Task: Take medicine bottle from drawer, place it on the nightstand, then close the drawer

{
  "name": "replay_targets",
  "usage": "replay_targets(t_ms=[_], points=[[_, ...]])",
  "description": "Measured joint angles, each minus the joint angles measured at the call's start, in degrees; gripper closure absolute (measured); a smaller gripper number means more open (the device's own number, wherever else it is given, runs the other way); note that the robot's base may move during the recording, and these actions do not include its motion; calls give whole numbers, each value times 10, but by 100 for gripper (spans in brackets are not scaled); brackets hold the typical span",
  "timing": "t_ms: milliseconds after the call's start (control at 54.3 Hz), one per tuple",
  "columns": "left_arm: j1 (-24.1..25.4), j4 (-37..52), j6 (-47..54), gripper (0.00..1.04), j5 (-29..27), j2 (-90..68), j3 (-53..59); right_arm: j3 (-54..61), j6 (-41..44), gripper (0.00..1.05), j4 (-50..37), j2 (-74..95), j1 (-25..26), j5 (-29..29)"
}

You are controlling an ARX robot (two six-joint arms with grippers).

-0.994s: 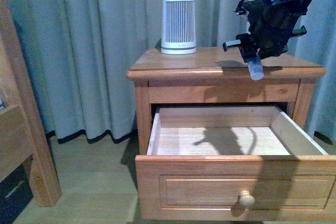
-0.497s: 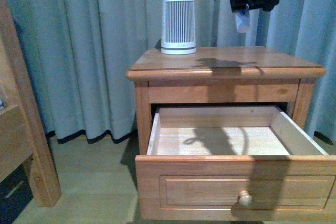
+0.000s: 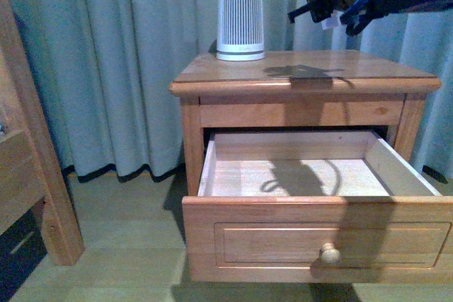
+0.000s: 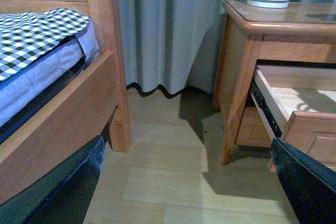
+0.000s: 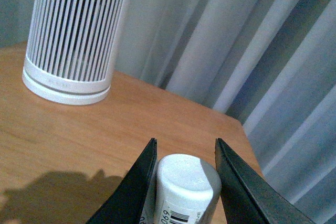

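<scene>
My right gripper (image 3: 331, 13) is shut on the medicine bottle (image 3: 328, 22) and holds it in the air above the right part of the nightstand (image 3: 233, 79) top. In the right wrist view the small white bottle (image 5: 186, 184) with a barcode label sits between my two dark fingers (image 5: 137, 187), over the wooden top (image 5: 79, 140). The upper drawer (image 3: 318, 235) is pulled wide open, its pale interior bare, its round knob (image 3: 329, 253) at the front. My left gripper (image 4: 194, 182) is open and empty, low over the floor beside the nightstand (image 4: 247, 51).
A large ribbed white cylinder (image 3: 240, 19) stands at the back of the nightstand top, also in the right wrist view (image 5: 73, 38). Grey curtains (image 3: 127, 54) hang behind. A wooden bed frame (image 4: 68, 114) with a checked cover stands to the left. Wood floor (image 4: 168, 182) lies between.
My right gripper has risen from the nightstand's front edge with the bottle and now hangs above the top. The view has shifted slightly.
</scene>
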State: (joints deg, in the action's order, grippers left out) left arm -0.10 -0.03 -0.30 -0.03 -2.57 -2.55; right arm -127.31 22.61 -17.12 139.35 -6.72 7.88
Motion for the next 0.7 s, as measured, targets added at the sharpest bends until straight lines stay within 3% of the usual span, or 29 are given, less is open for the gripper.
replay_targets(t_ms=[221, 699], points=[[0, 0, 0, 7, 0, 0, 0, 37, 0, 76, -60, 5, 0, -2], [0, 0, 0, 7, 0, 0, 0, 12, -12, 74, -79, 72, 3, 9]])
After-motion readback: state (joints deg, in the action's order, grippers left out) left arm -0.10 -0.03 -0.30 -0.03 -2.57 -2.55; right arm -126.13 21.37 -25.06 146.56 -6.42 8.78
